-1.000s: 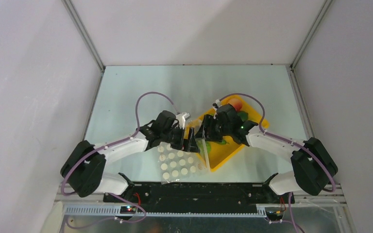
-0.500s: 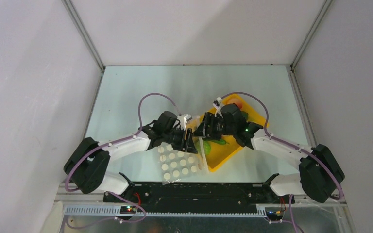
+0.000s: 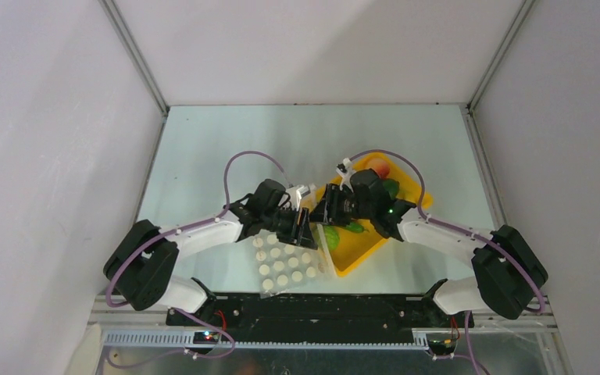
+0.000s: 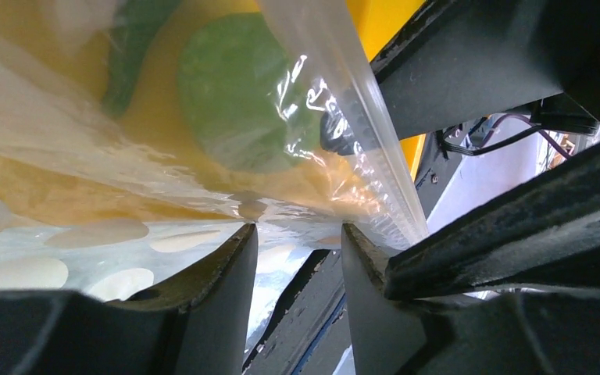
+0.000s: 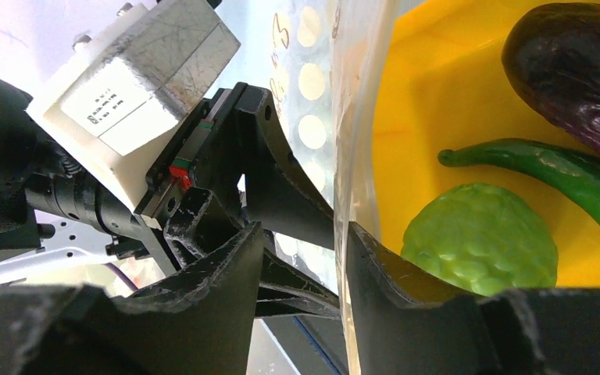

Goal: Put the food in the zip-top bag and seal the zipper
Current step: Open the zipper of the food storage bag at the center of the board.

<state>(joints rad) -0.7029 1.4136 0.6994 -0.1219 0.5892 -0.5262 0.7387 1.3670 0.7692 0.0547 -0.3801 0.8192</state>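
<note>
- Lying mostly flat on the surface (image 3: 203, 156) close to the arm bases, the zip-top bag (image 3: 285, 266) shows its white dots from above. Its right edge is up against the yellow tray (image 3: 359, 254).
- That edge carries the zipper (image 4: 371, 148), a pale ribbed strip. In the left wrist view it slants up across the frame, lifted rather than flat.
- The food sits in the tray: a bumpy green round fruit (image 5: 480, 238), a green chili pepper (image 5: 562, 168) beside it, an eggplant (image 5: 574, 70) past that, and a peach (image 3: 380, 167) at the far corner.
- The left claw (image 4: 298, 234) has only a narrow gap, with crumpled bag film right at its tips. Can't tell if it's really pinching anything.
- The right claw (image 5: 301, 230) has the same narrow gap, and the bag's edge runs down to its tray-side finger.
- The two claws are pretty much nose to nose over the bag's mouth, at the tray's left rim.
</note>
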